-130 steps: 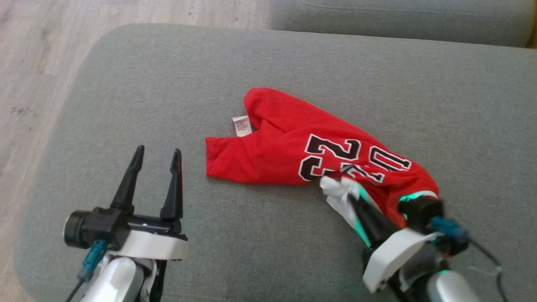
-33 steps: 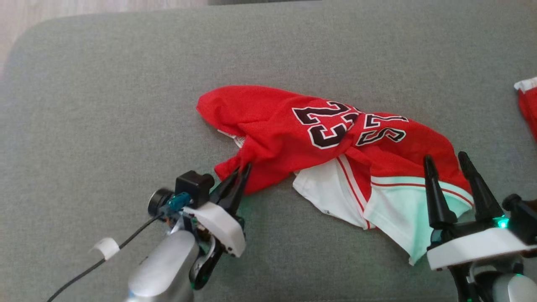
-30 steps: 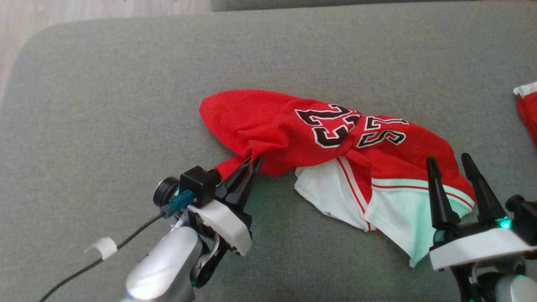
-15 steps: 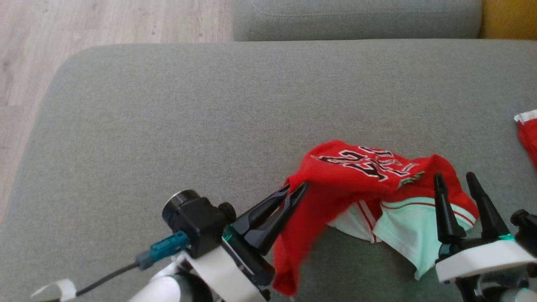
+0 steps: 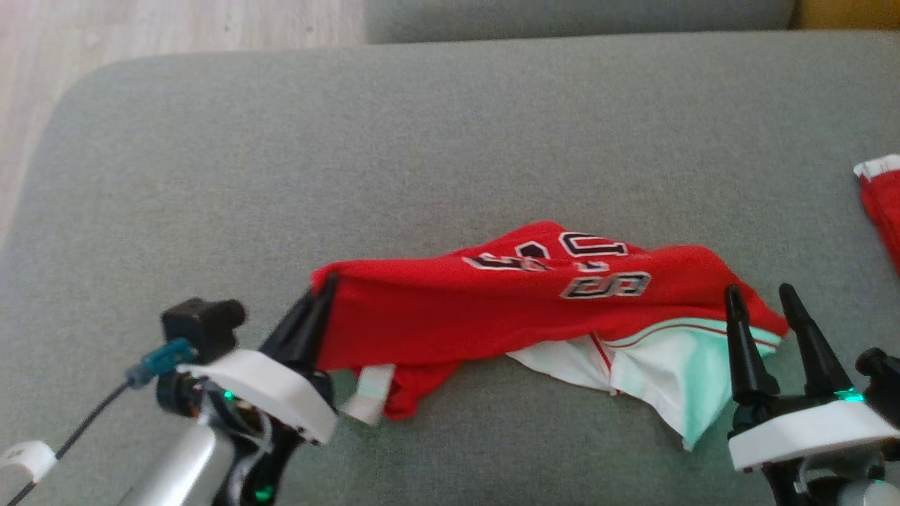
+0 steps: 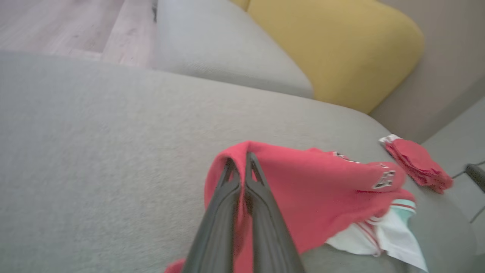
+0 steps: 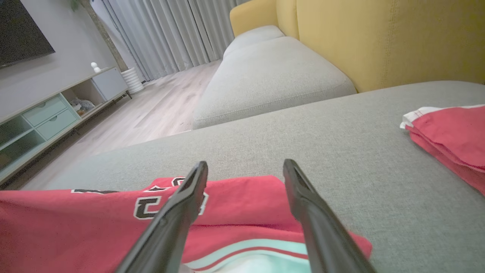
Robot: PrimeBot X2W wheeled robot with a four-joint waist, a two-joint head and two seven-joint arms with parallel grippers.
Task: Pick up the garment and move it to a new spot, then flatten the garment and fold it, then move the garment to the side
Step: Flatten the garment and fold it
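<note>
While the left gripper [image 5: 320,287] is clenched on the left edge of the red jersey [image 5: 492,313], that edge hangs lifted and the rest lies mid grey sofa cushion [image 5: 316,161]. Right gripper [image 5: 758,294] is spread apart, empty, at the jersey's white-trimmed right end. Folded red cloth [image 5: 879,204] lies far right.

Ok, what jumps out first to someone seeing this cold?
The red jersey stretches along the grey cushion, one end pinched in the shut left gripper. The right gripper stands open at its white-trimmed end; a folded red garment lies far right.
</note>
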